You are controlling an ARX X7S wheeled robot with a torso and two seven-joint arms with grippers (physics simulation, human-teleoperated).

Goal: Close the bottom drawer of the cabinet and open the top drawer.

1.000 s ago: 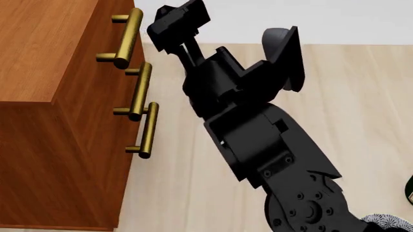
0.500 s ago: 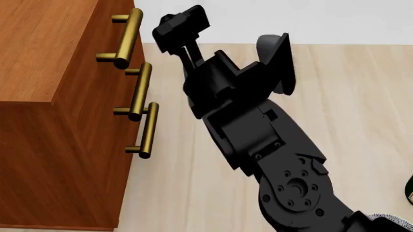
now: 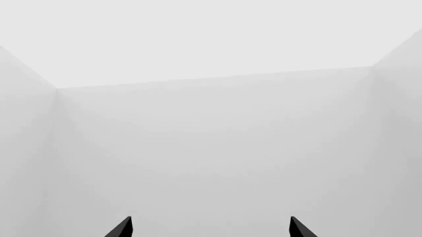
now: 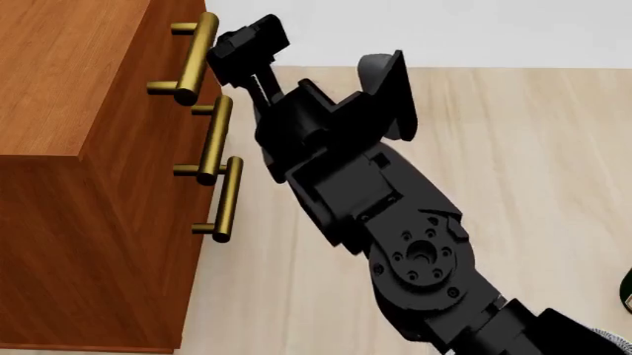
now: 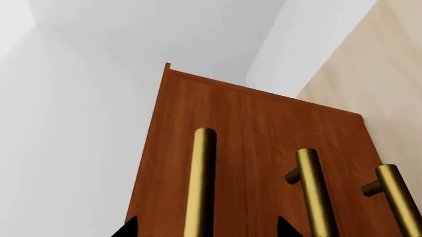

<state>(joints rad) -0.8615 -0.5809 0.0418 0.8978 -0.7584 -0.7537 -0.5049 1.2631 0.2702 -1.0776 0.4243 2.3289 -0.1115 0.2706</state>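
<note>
The reddish-brown cabinet [image 4: 69, 111] fills the left of the head view, with three brass bar handles on its front. My right gripper [image 4: 229, 46] is open and sits right beside the top drawer's handle [image 4: 191, 61]. In the right wrist view that handle [image 5: 201, 177] runs between the two fingertips of the right gripper [image 5: 205, 228], apart from both. The middle handle [image 4: 212, 140] and the bottom drawer's handle [image 4: 227, 200] lie below, and all drawer fronts look flush. My left gripper [image 3: 209, 229] is open and faces only white walls.
Pale wood floor [image 4: 533, 148] spreads to the right of the cabinet, with a white wall [image 4: 474, 29] behind. My right arm [image 4: 375, 192] crosses the middle of the head view. A dark green object [image 4: 628, 292] shows at the right edge.
My right arm has swung left, bringing the open gripper from well off the cabinet front to right beside the top handle. The drawers have not moved.
</note>
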